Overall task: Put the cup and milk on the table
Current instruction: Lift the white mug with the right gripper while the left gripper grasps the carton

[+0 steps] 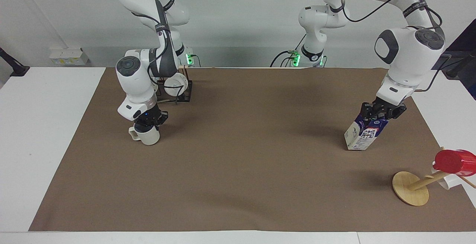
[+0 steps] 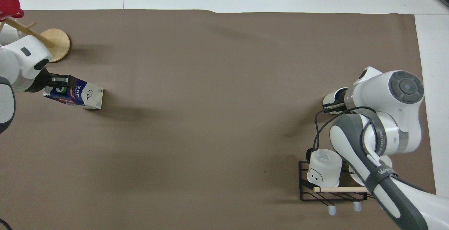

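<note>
The cream-beige cup (image 1: 148,137) is at the right arm's end of the brown mat (image 1: 253,143) on the white table (image 1: 44,125). My right gripper (image 1: 148,120) is shut on its rim from above; the handle points toward the table's end. In the overhead view the cup (image 2: 331,98) shows partly under the right arm. The blue and white milk (image 1: 362,137) carton stands at the left arm's end of the mat. My left gripper (image 1: 383,113) is shut on its gable top. The overhead view shows the milk (image 2: 79,95) and the left gripper (image 2: 58,82).
A black wire rack (image 1: 174,89) with white mugs stands nearer to the robots than the cup; it also shows in the overhead view (image 2: 331,184). A round wooden disc with a stick (image 1: 411,188) carries a red cup (image 1: 452,162) at the left arm's end.
</note>
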